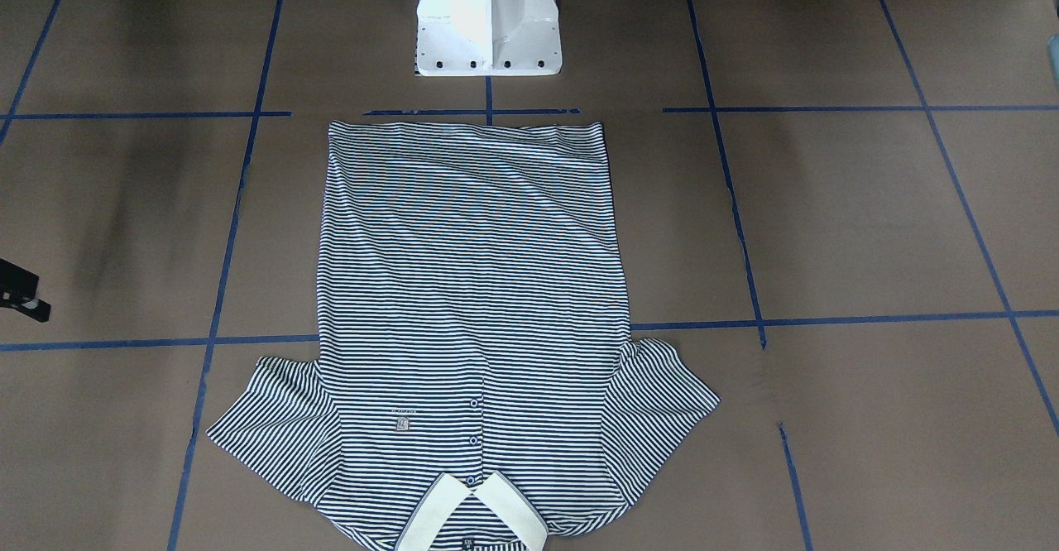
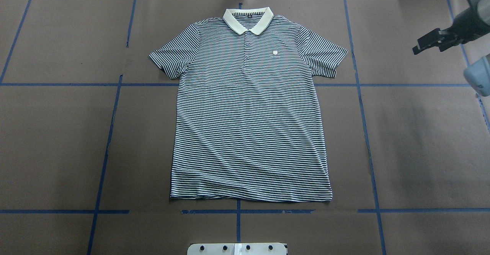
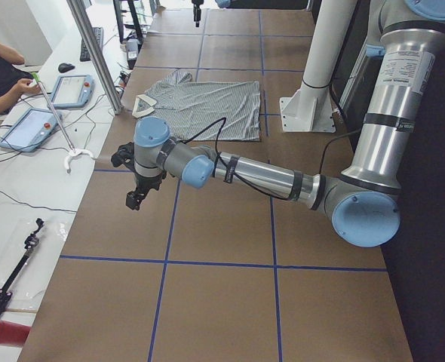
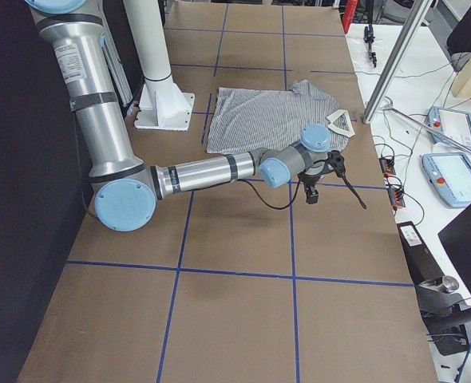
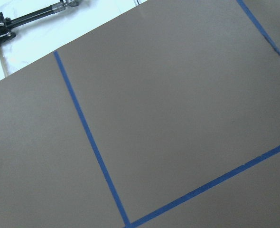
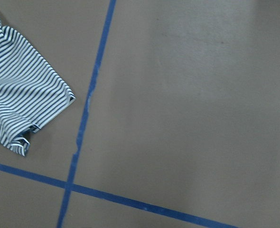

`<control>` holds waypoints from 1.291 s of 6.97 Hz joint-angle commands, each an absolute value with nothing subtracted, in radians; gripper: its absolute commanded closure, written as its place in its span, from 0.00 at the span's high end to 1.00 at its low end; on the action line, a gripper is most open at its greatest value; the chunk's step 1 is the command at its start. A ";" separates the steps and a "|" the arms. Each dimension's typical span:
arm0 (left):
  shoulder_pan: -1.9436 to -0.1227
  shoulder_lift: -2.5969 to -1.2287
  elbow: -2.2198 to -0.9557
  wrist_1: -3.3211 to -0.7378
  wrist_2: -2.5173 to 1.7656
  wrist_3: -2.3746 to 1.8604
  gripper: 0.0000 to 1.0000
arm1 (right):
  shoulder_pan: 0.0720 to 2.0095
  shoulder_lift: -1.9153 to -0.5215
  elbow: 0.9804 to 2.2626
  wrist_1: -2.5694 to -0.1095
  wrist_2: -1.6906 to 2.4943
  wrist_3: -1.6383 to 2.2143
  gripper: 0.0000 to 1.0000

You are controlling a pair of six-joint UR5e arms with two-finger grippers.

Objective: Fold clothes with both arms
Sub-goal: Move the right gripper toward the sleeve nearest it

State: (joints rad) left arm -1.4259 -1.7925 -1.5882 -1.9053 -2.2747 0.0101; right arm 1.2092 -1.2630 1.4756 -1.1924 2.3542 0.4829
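We see one short-sleeved polo shirt [image 2: 249,113] spread flat, front up, on the table [image 2: 421,140], centred just in front of the white pedestal [image 1: 488,21]. The hem is nearest the pedestal and the collar [image 2: 248,19] points away from it. The fabric is a soft knit w/ thin navy-and-white horiz. stripes. The collar is plain cream w/ both points spread open. There is a short placket [image 2: 247,44] w/ small round buttons and a tiny shield-shaped logo [image 2: 274,52] beside it. The body is roughly rectangular, w/ a few shallow diagonal wrinkles near the hem. Both sleeves are splayed out; the right wrist cam shows one sleeve [image 6: 26,99] w/ its edge slightly curled under. The table cover is matte brown paper, gridded w/ blue tape lines [image 2: 111,132].

The left arm [image 3: 260,175] is a smooth grey metal tube w/ light-blue caps. Its elbow is bent low and the forearm reaches outward, away from the pedestal on its left side. The left gripper [image 3: 134,198] points down over bare paper, well clear of the shirt. We can't tell if its jaws are apart or together.

The right arm [image 4: 203,171] mirrors this on the pedestal's right side, w/ a black cable looping under the wrist. The right gripper [image 2: 421,44] hangs off the shirt's far-right side, holding no fabric. Its jaws are wide open.
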 commanded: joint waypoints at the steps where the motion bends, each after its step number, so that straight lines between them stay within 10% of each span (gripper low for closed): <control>1: -1.328 -1.870 -1.546 -1.944 -2.272 -0.245 1.00 | 1.091 -1.117 1.384 -1.172 2.295 0.716 1.00; 4: -1.286 -1.888 -1.540 -2.013 -2.266 -0.362 1.00 | 0.996 -0.947 1.113 -0.981 2.129 0.802 1.00; 9: -1.278 -1.905 -1.571 -2.013 -2.266 -0.451 1.00 | 0.945 -0.917 1.034 -0.966 2.020 0.793 0.99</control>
State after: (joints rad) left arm -1.2771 -1.9045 -1.5631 -2.0127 -2.2657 -0.4473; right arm 0.9599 -0.9154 1.0382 -0.9642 2.0462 0.7973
